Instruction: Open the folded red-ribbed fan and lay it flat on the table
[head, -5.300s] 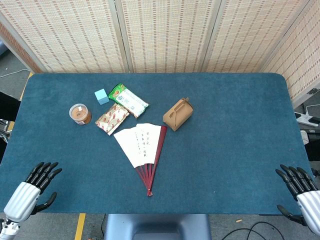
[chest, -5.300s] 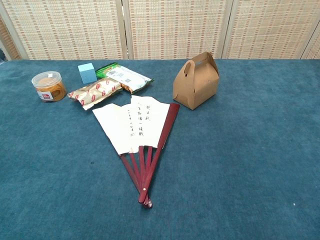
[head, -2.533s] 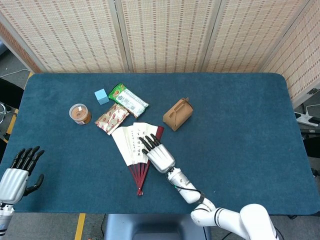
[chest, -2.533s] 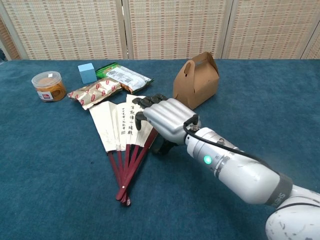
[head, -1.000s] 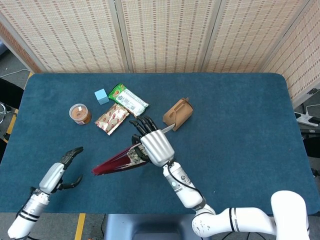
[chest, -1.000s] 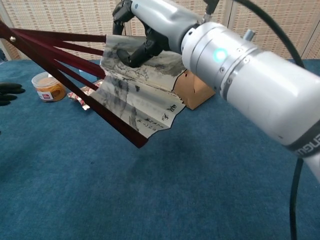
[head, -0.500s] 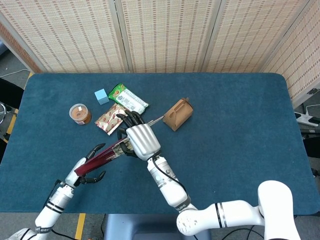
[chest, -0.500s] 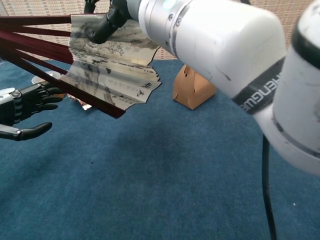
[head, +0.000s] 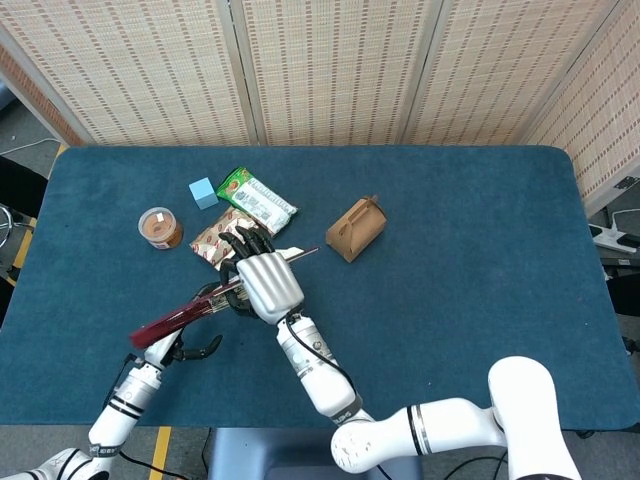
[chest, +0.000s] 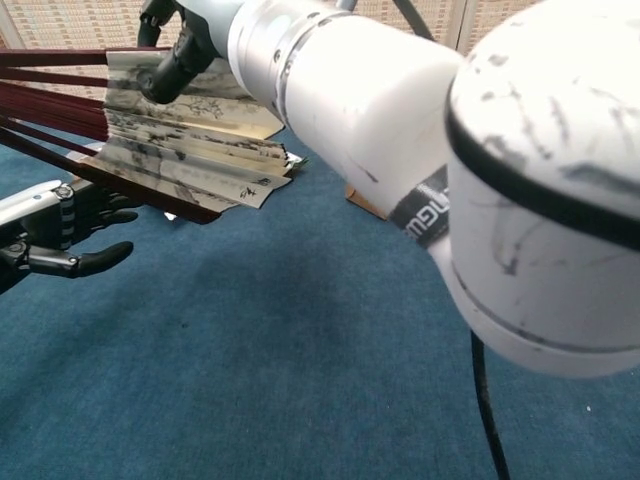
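Dark red ribs and cream paper leaf: we have the folded red-ribbed fan (head: 200, 305) up off the teal felt-covered table (head: 470, 260), carried in the air by our right hand (head: 265, 283), whose fingers are wrapped over the paper end. In the chest view the fan (chest: 150, 130) is only partly spread, pleats bunched, ribs running out to the left edge of the picture.

Our left hand (chest: 60, 235) is just under the rib end, fingers apart, holding nothing as far as we can see; whether a fingertip touches a rib, we cannot tell.

Well, the opening is not done yet, we'd say. The left hand needs a hold on the outer ribs near the pivot so the two hands can draw the leaf apart.

Here is where it could go sour. The right hand grips paper, not wood, so a hard pull may crease or tear the leaf. If the left hand closes on several ribs at once, the fan would stay bunched. And the fan is high above the table, so a loose grip drops it edge-on.

Back on the table sit a small brown cardboard carry box (head: 356, 228), two printed snack packets (head: 240, 215), a pale blue cube (head: 204, 192) and a round clear tub with an orange label (head: 160, 228), near enough to crowd the landing spot.
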